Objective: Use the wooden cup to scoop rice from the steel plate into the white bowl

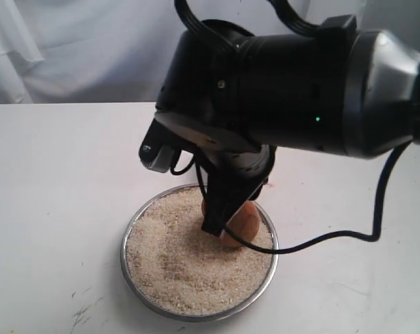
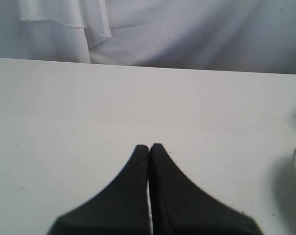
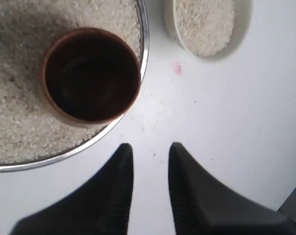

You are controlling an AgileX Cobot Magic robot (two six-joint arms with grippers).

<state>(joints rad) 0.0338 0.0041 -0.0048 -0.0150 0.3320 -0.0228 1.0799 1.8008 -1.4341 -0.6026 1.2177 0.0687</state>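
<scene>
So the wooden cup (image 1: 246,221) is sitting upright in the rice (image 1: 182,268), at about 2 o'clock on the steel plate (image 1: 124,257), close to the rim. The right gripper (image 3: 150,147) is hanging over the bare surface (image 1: 57,174) just outside that rim, jaws slightly apart with nothing between them, and the white bowl (image 3: 242,33) is sitting near the plate, not touching, holding some rice. The left gripper (image 2: 149,147) is hovering over the surface away from the plate, jaws pressed together.

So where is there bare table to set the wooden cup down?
Free: broad table left of the steel plate, ahead of the left gripper. Crowded: the narrow gap between plate and white bowl, near the right gripper.
</scene>
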